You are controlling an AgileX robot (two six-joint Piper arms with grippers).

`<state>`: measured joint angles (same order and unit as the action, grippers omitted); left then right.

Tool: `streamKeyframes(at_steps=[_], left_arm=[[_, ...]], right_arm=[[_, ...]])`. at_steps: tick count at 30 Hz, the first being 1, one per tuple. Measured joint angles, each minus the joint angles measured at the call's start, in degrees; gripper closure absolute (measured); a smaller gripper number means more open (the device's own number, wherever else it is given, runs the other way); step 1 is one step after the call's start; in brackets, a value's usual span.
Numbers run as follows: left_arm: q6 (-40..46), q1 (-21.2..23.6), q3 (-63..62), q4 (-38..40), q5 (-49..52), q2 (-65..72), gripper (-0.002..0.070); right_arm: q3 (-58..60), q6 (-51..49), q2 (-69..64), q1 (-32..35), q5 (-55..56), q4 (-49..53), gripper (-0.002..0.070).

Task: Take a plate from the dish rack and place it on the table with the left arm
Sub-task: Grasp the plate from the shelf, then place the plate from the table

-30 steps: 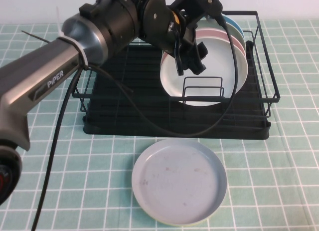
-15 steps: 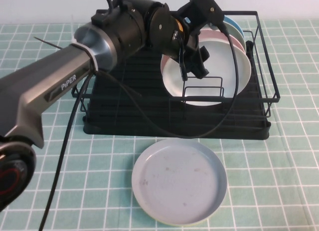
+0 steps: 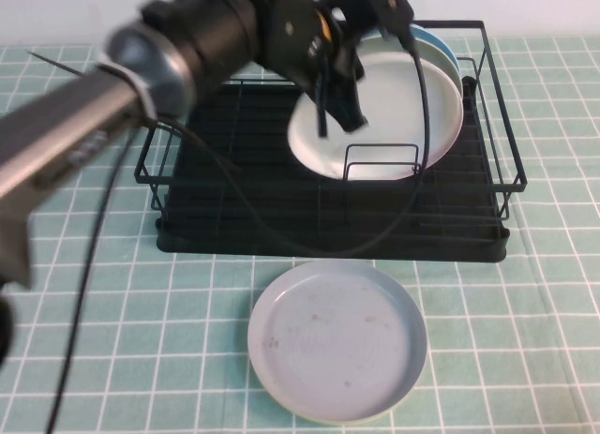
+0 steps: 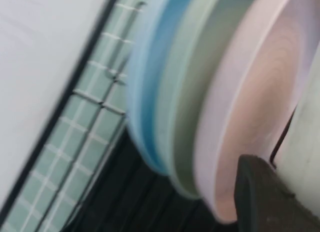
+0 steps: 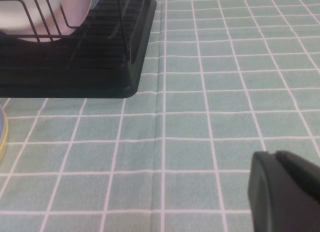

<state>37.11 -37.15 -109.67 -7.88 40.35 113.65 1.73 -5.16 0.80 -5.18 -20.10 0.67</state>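
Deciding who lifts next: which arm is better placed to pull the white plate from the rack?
Left. The left gripper is already at the white plate inside the dish rack; the right gripper hangs over bare table beside the rack.

The table (image 3: 544,293) has green squares with white lines. A black dish rack (image 3: 328,232) sits on it. Just in front of the rack lies a pale grey plate (image 3: 337,340).

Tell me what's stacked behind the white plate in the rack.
Behind the white plate, held by the left claw, the left wrist view shows a pink plate, a green one, then a blue one. Their lower halves are covered. The right claw is parked over the table.
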Motion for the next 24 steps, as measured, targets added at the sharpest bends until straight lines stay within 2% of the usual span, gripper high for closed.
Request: streamKeyframes(at_steps=[7,10,14,17,19,24], left_arm=[[-14.3,0.0,0.1,-2.7,3.9,-11.7,0.0613],[-19.7,0.3,0.0,0.2,9.0,-16.7,0.0613],[-19.9,3.5,-0.2,10.7,18.4,-20.7,0.0613],[-16.1,7.1,2.7,23.0,22.2,-23.4,0.0613],[-13.2,8.8,7.8,30.3,22.6,-25.7,0.0613],[-8.9,9.4,28.6,40.8,19.1,-31.9,0.0613]], right_arm=[[0.0,0.0,0.0,0.0,0.0,0.0,0.0694],[0.0,0.0,0.0,0.0,0.0,0.0,0.0694],[0.0,0.0,0.0,0.0,0.0,0.0,0.0694],[0.0,0.0,0.0,0.0,0.0,0.0,0.0694],[0.0,0.0,0.0,0.0,0.0,0.0,0.0694],[0.0,0.0,0.0,0.0,0.0,0.0,0.0694]])
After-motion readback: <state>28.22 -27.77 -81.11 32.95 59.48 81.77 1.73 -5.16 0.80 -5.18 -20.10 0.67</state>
